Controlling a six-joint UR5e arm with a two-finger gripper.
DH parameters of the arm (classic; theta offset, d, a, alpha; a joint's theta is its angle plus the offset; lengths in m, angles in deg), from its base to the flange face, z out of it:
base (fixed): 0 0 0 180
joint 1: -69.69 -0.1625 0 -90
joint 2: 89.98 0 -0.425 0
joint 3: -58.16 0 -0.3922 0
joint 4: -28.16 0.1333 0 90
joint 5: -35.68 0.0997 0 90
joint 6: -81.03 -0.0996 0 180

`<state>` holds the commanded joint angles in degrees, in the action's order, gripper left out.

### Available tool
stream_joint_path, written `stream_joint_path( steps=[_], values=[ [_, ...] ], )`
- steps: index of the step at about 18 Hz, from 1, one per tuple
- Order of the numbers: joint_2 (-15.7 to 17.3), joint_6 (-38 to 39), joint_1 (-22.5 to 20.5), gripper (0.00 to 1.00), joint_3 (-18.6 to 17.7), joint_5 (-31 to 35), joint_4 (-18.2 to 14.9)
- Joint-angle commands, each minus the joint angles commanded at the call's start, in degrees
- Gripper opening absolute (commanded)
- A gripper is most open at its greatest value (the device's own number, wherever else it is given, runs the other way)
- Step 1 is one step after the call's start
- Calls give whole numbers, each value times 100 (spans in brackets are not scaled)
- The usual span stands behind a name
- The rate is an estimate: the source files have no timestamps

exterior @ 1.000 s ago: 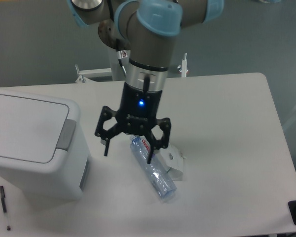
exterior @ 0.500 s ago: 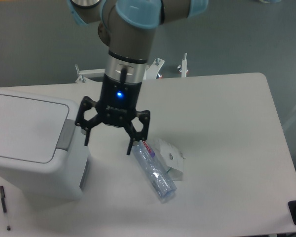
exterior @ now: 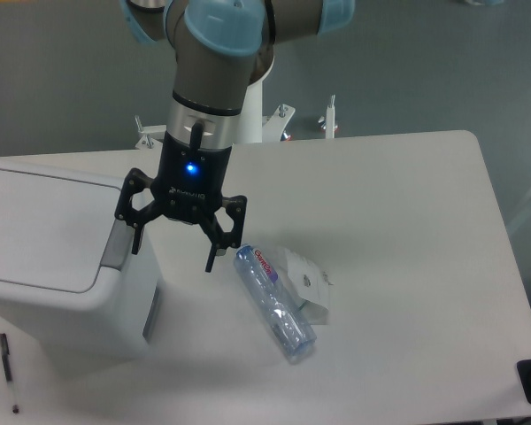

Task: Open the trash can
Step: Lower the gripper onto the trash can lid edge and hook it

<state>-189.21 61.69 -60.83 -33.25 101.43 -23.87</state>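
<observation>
Trash can, the big white plastic box with round corners, sits at the left side of the white table. Its flat white lid is down, so the job is not done yet. The grey push tab at the lid's right edge looks unpressed. The black two-finger gripper hangs right by that tab, with its jaws wide apart and nothing in them. One fingertip is just beside the tab; whether it touches is hard to tell. What is left, it seems, is to press the tab so the lid pops up. A clear plastic bottle lies nearby.
</observation>
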Motion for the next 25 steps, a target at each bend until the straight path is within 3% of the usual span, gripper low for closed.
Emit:
stream_joint_path(
  steps=[25],
  values=[
    [26, 0, 18, 100, -18, -9, 9]
  ],
)
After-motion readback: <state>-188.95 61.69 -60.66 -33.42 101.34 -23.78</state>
